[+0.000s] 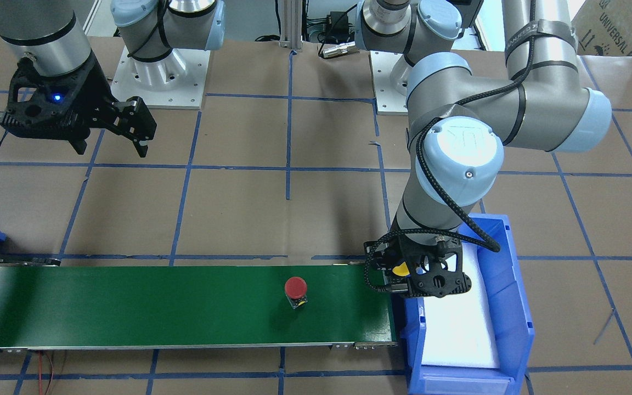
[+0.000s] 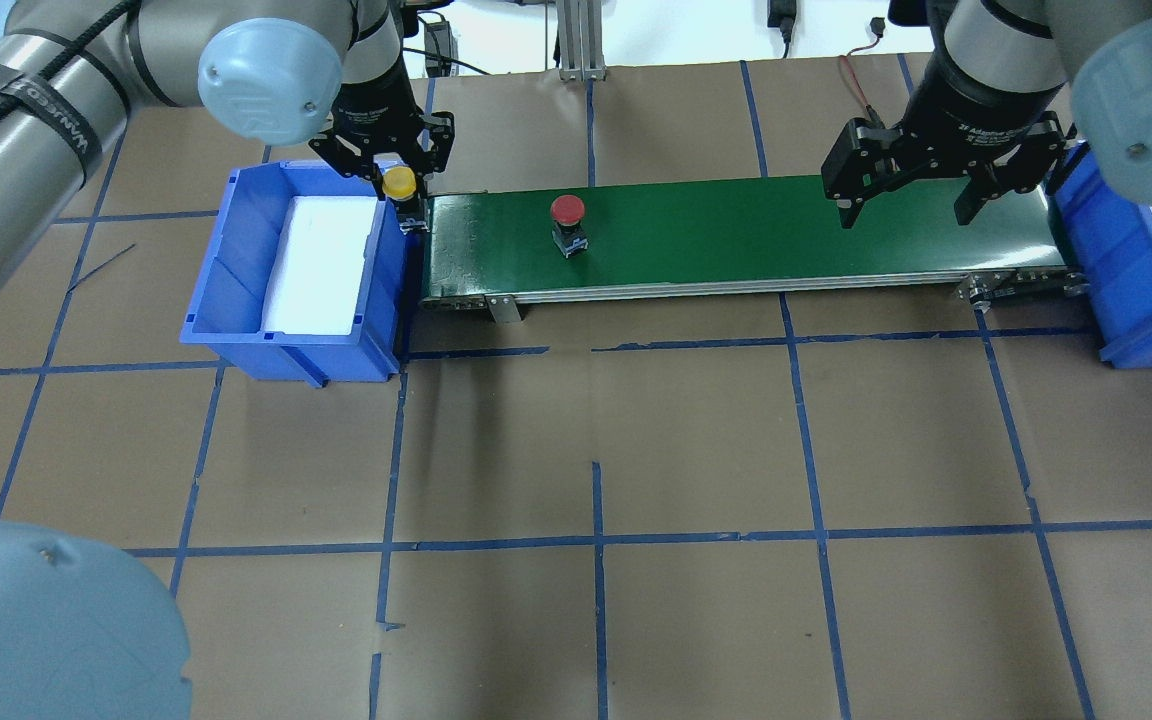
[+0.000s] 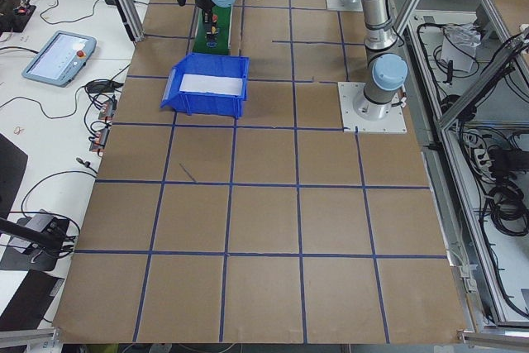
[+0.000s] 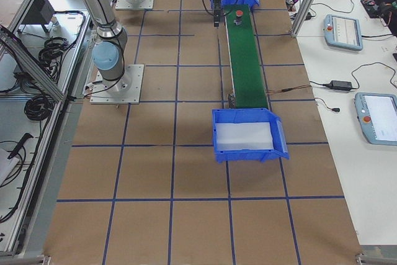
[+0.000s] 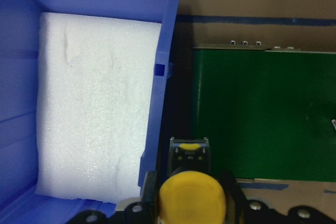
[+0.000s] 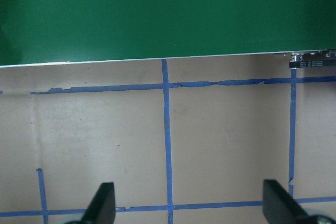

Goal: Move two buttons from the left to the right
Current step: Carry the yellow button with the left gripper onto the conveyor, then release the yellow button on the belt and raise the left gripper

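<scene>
- Left blue bin [image 2: 296, 352]: sits at the left end of the conveyor, with a white foam pad [image 2: 321, 265] covering its floor. No button shows in it.
- Left gripper [image 2: 400, 196]: fingers pinched on the yellow button [image 2: 399, 183], one on each side of its black-and-grey body, cap up.
- Yellow button position: the left wrist view puts it [image 5: 192, 200] over the seam between the bin's right wall and the belt's left end. It touches nothing below.
- Green conveyor belt [image 2: 786, 235]: runs left to right between the two bins.
- Red button [image 2: 567, 208]: stands upright on the belt's left part, cap on top. It is free of both grippers, nearer the left one and well apart from the right.
- The front-facing view agrees: the red cap [image 1: 295, 287] is alone on the green surface.
- Right gripper [image 2: 904, 205]: fingers spread wide, nothing between them.
- Right gripper position: it hangs raised by the belt's right part. The right wrist view shows both fingertips [image 6: 102, 203] over brown table paper on the robot's side of the belt edge, clear of the belt.
- Right blue bin [image 2: 1131, 300]: sits at the belt's right end, partly cut off by the frame edge, with white foam visible inside. No button shows in the visible part.
</scene>
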### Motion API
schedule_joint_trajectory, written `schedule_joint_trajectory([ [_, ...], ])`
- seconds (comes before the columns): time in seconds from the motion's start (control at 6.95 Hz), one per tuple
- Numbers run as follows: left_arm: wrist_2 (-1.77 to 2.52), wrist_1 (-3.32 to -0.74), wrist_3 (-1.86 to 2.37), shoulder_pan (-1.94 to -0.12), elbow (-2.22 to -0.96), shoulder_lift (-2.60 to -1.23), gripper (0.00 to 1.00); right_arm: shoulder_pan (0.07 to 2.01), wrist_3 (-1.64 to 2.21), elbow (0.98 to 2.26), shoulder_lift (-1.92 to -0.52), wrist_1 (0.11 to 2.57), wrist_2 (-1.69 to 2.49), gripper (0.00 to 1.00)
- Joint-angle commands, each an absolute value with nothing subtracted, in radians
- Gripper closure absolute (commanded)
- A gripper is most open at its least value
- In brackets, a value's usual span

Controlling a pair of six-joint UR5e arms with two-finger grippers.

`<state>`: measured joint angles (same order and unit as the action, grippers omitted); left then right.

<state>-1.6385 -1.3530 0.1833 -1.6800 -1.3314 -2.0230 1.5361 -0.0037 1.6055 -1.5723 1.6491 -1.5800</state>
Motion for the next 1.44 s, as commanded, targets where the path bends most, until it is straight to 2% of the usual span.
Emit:
schedule_joint_trajectory([
  [0.0,-1.637,-1.28,0.245,-1.712,-1.328,-2.084,0.68,1.531,-0.009,1.608,-1.572,1.649,-1.582,0.0],
  [0.72,-1.577,-1.216,0.304,-1.727,-1.333,-2.148,0.63,1.539,-0.011,1.606,-1.574,1.638,-1.582,0.0],
  [0.86,-1.577,-1.216,0.287,-1.727,-1.339,-2.148,0.44,1.536,-0.012,1.608,-1.574,1.64,-1.583,0.0],
  [1.01,-1.575,-1.215,0.275,-1.727,-1.344,-2.138,0.0,1.539,-0.005,1.612,-1.574,1.647,-1.579,0.0],
  [1.29,-1.575,-1.218,0.272,-1.727,-1.341,-2.094,0.0,1.54,-0.011,1.617,-1.572,1.646,-1.58,0.0],
])
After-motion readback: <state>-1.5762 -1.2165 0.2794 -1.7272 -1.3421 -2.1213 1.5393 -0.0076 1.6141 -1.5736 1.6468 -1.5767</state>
